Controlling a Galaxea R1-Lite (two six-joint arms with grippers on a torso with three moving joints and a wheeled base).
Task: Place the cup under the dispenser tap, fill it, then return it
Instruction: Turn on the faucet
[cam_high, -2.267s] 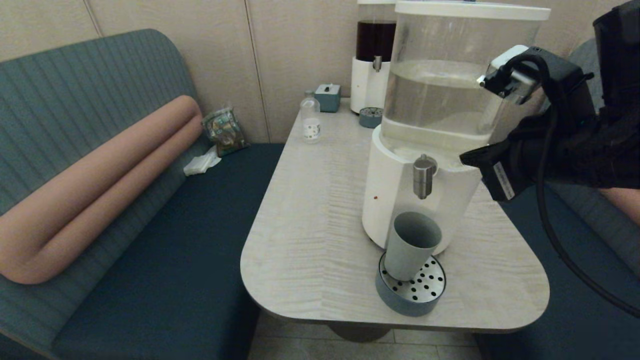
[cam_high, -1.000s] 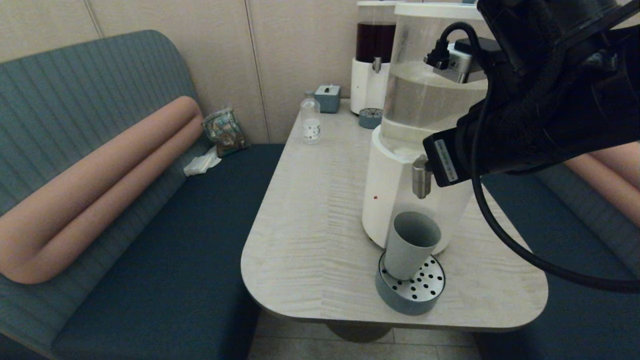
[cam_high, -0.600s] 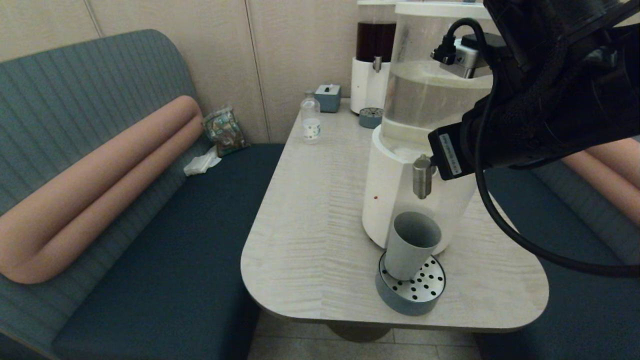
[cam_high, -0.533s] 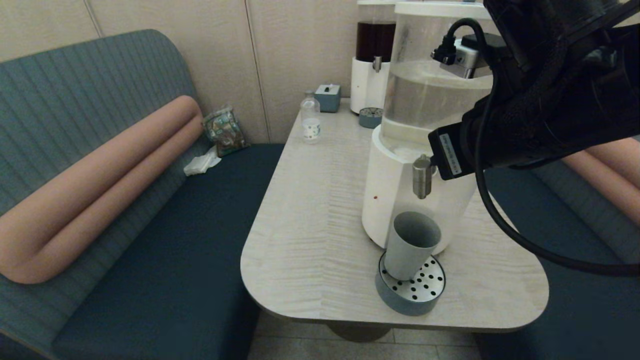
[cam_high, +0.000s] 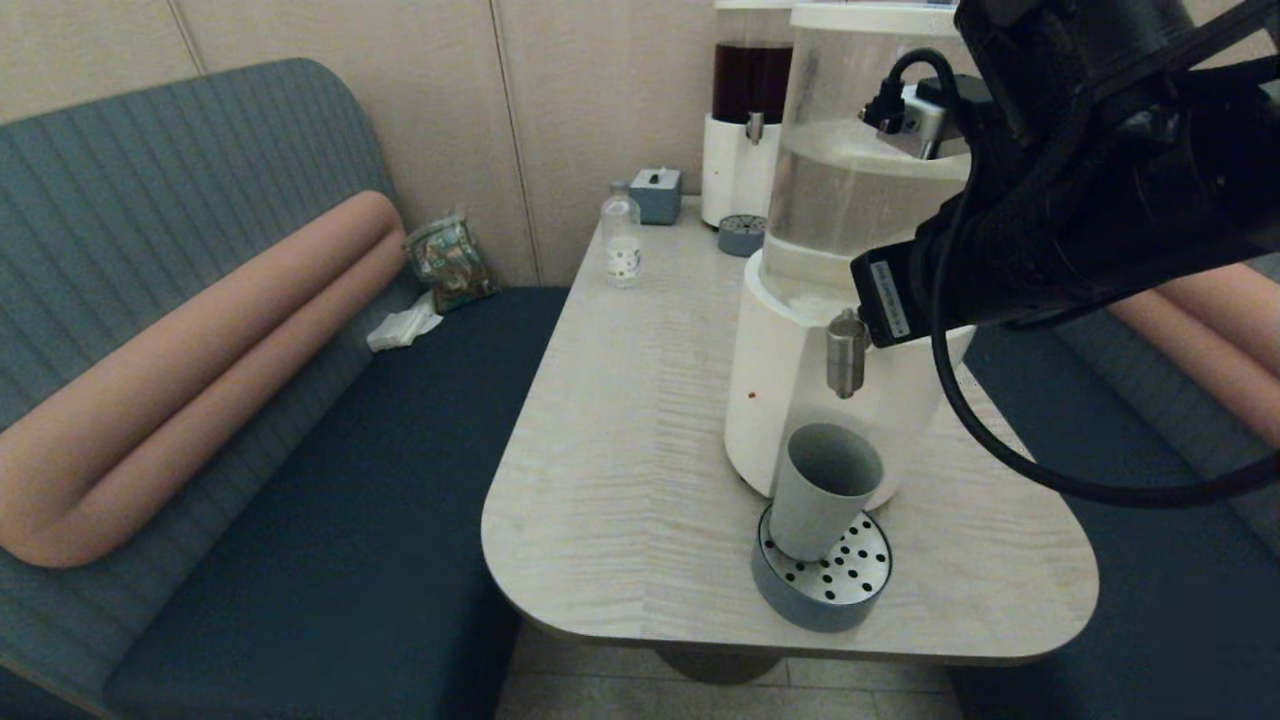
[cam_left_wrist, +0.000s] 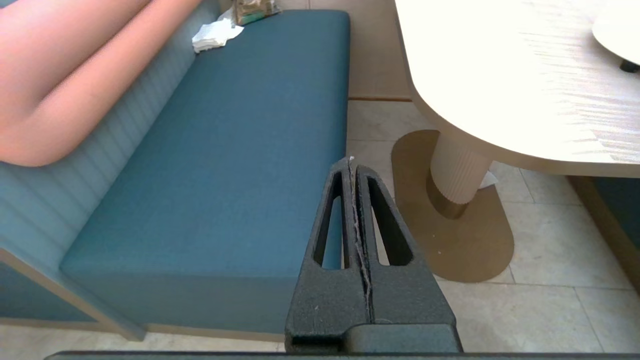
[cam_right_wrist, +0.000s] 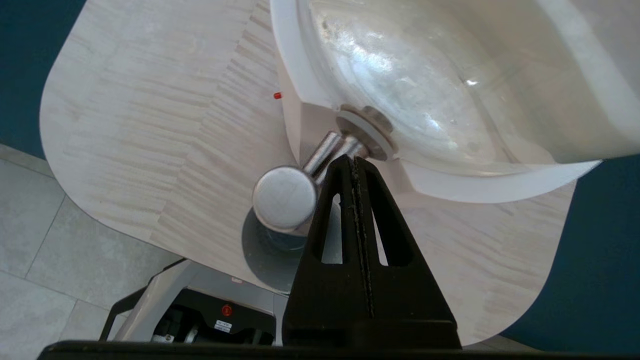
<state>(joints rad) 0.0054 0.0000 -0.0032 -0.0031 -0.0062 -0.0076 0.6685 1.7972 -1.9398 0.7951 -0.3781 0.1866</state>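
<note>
The grey-blue cup (cam_high: 825, 490) stands upright on the round perforated drip tray (cam_high: 835, 590), directly below the brushed-metal dispenser tap (cam_high: 847, 355) of the large white-based dispenser (cam_high: 800, 390). My right gripper (cam_right_wrist: 352, 159) is shut, its tips against the tap's stem just behind the round metal cap (cam_right_wrist: 285, 197). In the head view the right arm (cam_high: 1050, 240) reaches in from the right above the tap. The cap hides part of the cup in the right wrist view. My left gripper (cam_left_wrist: 351, 161) is shut and empty, held nearly level, higher than the tabletop, in front of the bench and table.
At the table's far end stand a dark-liquid dispenser (cam_high: 750, 110), a small clear bottle (cam_high: 621, 240), a teal box (cam_high: 656, 193) and a second drip tray (cam_high: 741, 235). A blue bench (cam_high: 300, 450) runs along the left. The table's pedestal (cam_left_wrist: 457, 170) shows in the left wrist view.
My right arm has swung in from the right and come to the tap's top, then shifted slightly left. The cup has stayed in place on the tray.
</note>
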